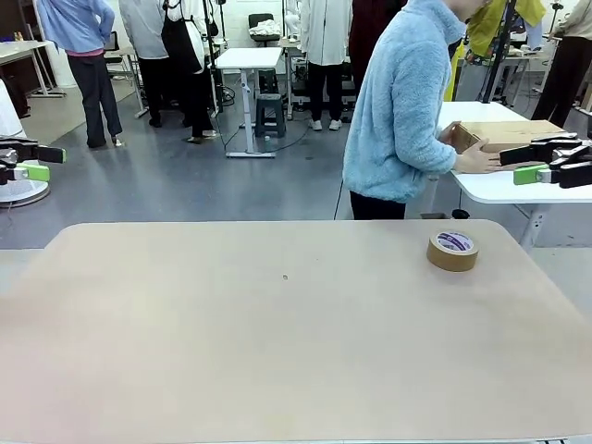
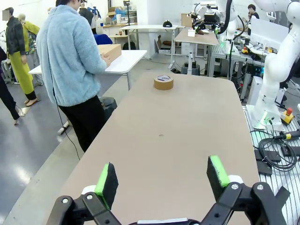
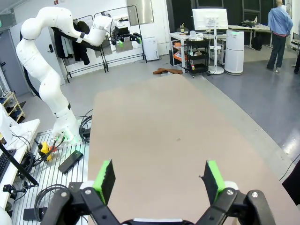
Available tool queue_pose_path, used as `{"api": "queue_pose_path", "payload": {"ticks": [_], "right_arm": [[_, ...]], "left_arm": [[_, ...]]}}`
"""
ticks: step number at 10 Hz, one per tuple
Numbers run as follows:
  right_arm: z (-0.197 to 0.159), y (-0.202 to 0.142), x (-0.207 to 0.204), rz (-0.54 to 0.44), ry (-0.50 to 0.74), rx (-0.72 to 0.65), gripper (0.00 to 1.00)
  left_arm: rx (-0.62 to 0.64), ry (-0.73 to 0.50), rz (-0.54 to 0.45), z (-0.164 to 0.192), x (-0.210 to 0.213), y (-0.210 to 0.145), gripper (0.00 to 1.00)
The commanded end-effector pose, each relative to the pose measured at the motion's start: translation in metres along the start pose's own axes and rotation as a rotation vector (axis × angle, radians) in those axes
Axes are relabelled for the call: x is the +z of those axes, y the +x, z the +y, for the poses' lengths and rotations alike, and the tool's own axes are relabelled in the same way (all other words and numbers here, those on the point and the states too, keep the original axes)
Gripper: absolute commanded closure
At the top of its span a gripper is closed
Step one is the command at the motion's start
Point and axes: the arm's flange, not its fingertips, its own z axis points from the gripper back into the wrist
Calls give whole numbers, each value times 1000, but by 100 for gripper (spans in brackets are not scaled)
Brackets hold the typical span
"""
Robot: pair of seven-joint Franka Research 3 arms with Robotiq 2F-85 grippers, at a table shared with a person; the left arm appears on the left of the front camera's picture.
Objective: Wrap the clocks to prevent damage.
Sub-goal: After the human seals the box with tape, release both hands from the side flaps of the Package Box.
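Spanning room: bare tan table [image 1: 277, 351], tape roll [image 1: 452, 251] far right; both end effectors wide open, empty.

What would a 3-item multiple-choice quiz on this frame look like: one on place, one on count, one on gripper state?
1. Where is the tape roll?
A. far right part of the table
B. near left corner
C. in a gripper

2. How many tape rolls lie on the table?
A. three
B. one
C. two

3. How do the left gripper and right gripper stand?
A. both shut
B. one holding tape
C. both open, holding nothing

Key: 1 A, the roll lies by the far right edge. 2 B, a single roll shows. 3 C, the wrist views show bare table between spread green pads.
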Motion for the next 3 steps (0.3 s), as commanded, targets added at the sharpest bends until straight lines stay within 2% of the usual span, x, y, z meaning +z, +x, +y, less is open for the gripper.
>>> {"api": "queue_pose_path", "payload": {"ticks": [1,3], "right_arm": [[-2,1,0,-4,-3,-2,0],[-2,1,0,-4,-3,-2,0]], "left_arm": [[-4,5,14,0,1,0,0],[-4,5,14,0,1,0,0]]}}
